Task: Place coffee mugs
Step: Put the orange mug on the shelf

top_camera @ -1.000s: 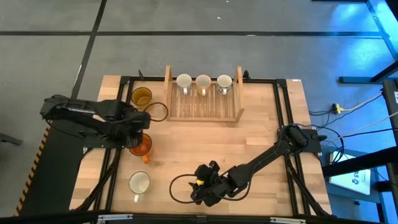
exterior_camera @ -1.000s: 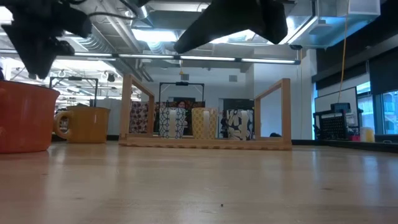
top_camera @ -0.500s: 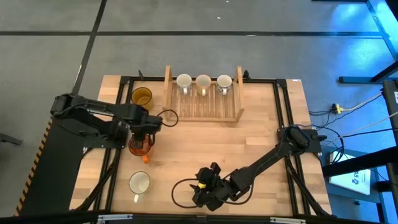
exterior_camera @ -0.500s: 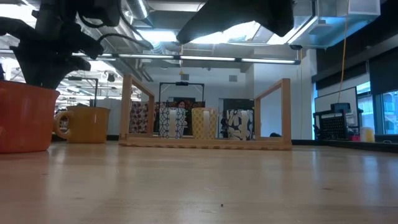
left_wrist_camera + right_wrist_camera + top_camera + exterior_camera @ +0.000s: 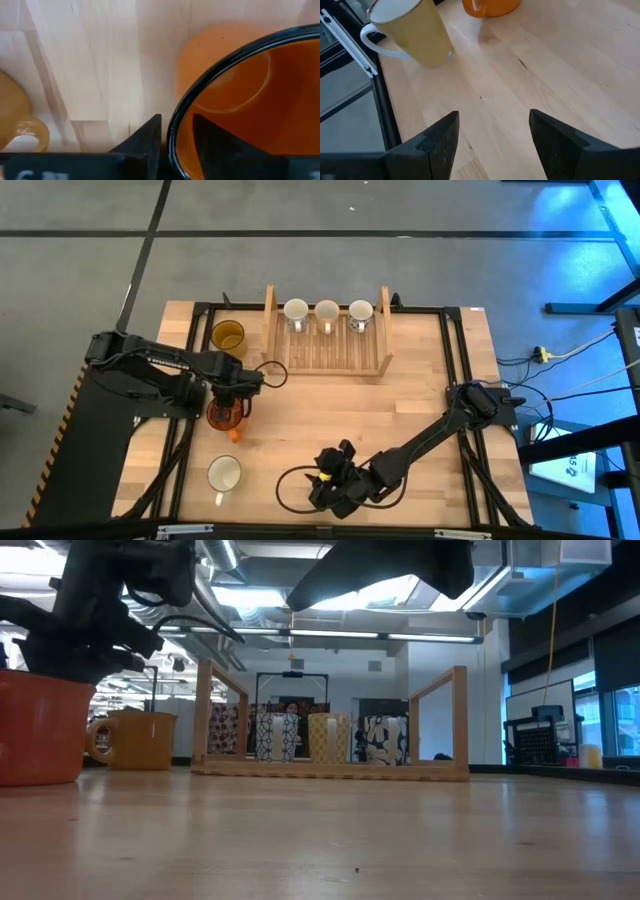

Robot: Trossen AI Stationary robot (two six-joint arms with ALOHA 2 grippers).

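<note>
One orange mug (image 5: 226, 415) sits at the table's left edge, directly under the left gripper (image 5: 232, 392); fingers (image 5: 145, 137) straddle its rim, one inside, one outside, not yet clamped. Right gripper (image 5: 330, 485) waits open, far off near the front.

pale, smooth planked wooden table top (image 5: 400, 395), matt with visible grain. slatted light wooden tray (image 5: 327, 352), unvarnished in look. glossy bright orange ceramic mug (image 5: 250, 105) with dark shiny rim. glazed amber-yellow mug (image 5: 228, 336). 3 patterned glazed mugs (image 5: 327, 311) on the slats. smooth cream mug (image 5: 412, 31), satin sheen. matt black plastic fingers (image 5: 435, 142).
</note>
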